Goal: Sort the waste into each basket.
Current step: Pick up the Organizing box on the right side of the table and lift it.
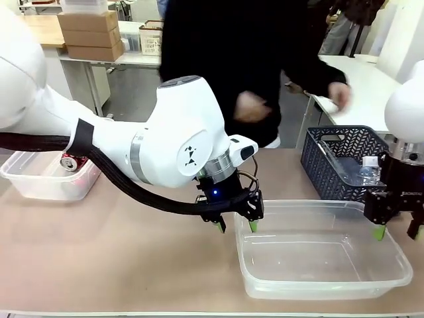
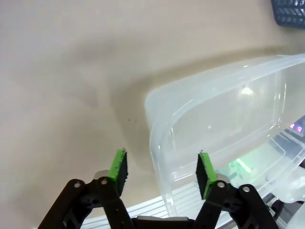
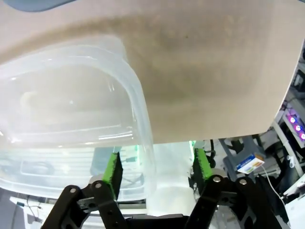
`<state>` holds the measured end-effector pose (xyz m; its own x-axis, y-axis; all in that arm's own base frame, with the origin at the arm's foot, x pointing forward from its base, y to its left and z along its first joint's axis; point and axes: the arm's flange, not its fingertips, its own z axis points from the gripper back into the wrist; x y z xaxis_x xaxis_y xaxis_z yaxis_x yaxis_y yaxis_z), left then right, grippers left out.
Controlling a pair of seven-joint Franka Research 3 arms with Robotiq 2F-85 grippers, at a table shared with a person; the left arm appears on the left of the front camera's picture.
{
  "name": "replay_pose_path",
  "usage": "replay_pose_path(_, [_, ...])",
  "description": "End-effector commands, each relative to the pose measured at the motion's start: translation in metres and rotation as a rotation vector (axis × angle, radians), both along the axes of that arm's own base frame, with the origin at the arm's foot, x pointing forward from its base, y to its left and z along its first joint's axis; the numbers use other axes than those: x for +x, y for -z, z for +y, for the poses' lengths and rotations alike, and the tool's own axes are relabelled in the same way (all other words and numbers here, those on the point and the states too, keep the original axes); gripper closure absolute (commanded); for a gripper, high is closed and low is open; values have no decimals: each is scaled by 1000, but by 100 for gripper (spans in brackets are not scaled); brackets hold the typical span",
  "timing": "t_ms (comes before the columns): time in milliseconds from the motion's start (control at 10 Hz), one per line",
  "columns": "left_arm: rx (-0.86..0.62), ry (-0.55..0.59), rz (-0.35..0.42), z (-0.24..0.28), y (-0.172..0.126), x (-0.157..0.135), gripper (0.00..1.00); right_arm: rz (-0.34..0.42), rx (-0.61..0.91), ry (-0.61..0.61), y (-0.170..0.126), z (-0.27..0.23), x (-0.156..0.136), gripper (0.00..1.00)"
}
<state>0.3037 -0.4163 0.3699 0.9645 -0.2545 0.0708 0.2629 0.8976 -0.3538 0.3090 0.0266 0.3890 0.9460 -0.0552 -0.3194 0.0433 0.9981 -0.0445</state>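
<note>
A clear empty basket (image 1: 311,290) lies at the front right of the table. My left gripper (image 1: 235,227) reaches across the middle and hangs over its left rim, open, one finger outside and one inside. In the left wrist view the basket's corner (image 2: 157,138) runs between the green pads of the left gripper (image 2: 162,162), apart from both. My right gripper (image 1: 399,233) straddles the right rim the same way, open. From the right wrist the basket wall (image 3: 140,119) passes between that gripper's (image 3: 156,160) pads. A second clear basket (image 1: 26,180) at far left holds a red can (image 1: 69,162). A clear bottle (image 1: 369,171) stands in the lattice basket.
The dark lattice basket (image 1: 331,165) stands just behind the right clear basket. A person in dark clothes stands at the far side with a hand (image 1: 248,107) held above the table. The table's right edge (image 3: 267,124) lies close beside my right gripper.
</note>
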Motion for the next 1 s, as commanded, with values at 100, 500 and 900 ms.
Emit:
replay_pose_path(100, [73,-17,7,-1,-4,-6,100,16,-5,-19,32,0,-35,100])
replay_pose_path(500, [82,-30,2,2,-5,-6,100,41,-2,-19,37,1,-36,100])
replay_pose_path(900, [93,-37,13,8,-9,-6,100,30,1,-14,36,1,-38,100])
